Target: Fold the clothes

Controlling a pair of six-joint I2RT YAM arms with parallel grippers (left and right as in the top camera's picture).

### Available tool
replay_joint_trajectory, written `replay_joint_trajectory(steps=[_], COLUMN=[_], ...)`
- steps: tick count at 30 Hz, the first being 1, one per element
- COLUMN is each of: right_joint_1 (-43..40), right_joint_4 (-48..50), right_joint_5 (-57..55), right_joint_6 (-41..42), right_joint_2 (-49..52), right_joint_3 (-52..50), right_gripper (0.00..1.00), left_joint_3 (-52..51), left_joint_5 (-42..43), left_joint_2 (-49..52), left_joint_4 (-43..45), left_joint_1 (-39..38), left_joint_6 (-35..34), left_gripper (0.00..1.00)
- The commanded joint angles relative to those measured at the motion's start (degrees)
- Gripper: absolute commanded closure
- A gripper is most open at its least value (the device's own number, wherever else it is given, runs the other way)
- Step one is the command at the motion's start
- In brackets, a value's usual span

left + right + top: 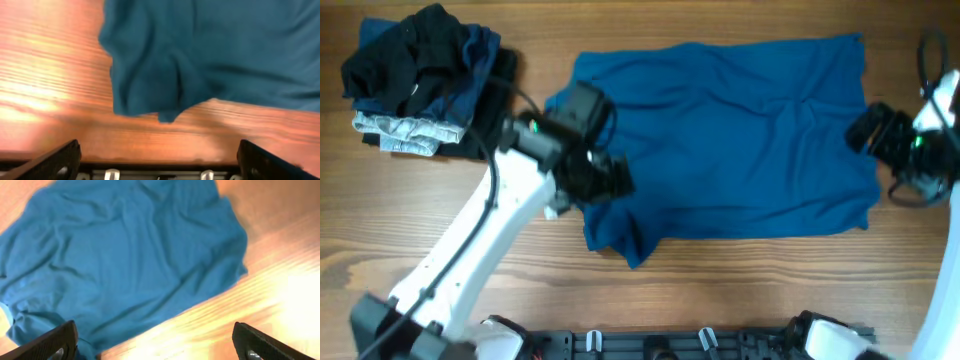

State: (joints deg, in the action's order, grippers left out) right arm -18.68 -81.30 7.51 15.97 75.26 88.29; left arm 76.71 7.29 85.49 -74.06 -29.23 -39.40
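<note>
The clothes [740, 140] are one mid-blue garment spread nearly flat across the middle of the table, with a bunched corner [615, 235] at the front left. My left gripper [608, 182] hangs open over its left part. In the left wrist view the bunched corner of the clothes [150, 75] lies ahead of my left gripper [159, 150], whose fingers [60, 162] frame bare wood. My right gripper [865, 130] stands open at the garment's right edge. In the right wrist view the clothes [125, 255] fill the upper left, and my right gripper [154, 330] holds nothing.
A pile of black, navy and pale denim garments [420, 80] sits at the back left corner. Bare wooden tabletop [750, 280] runs along the front of the garment. A black rail with the arm bases [670, 345] lines the front edge.
</note>
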Motion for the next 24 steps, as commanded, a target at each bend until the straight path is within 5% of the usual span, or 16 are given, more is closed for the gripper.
replay_joint_trajectory(steps=[1,8,24], right_joint_1=[0.0,0.0,0.0], right_joint_4=[1.3,12.4,20.2], right_joint_5=[-2.1,-1.5,0.7], right_joint_6=[6.5,9.9,11.0], right_joint_2=[-3.9,-6.1,-6.1], right_joint_3=[-12.0,-32.8,-33.9], right_gripper=[0.00,0.00,0.00], left_joint_3=[-11.3,-22.9,-29.9], left_joint_5=[4.8,12.4,-6.0], left_joint_2=[-1.6,-1.6,3.5], left_joint_4=[3.4,12.2,29.5], left_joint_1=[-3.3,-8.0,-11.8], left_joint_6=[-5.0,-7.3,-8.9], left_gripper=[0.02,0.07,0.53])
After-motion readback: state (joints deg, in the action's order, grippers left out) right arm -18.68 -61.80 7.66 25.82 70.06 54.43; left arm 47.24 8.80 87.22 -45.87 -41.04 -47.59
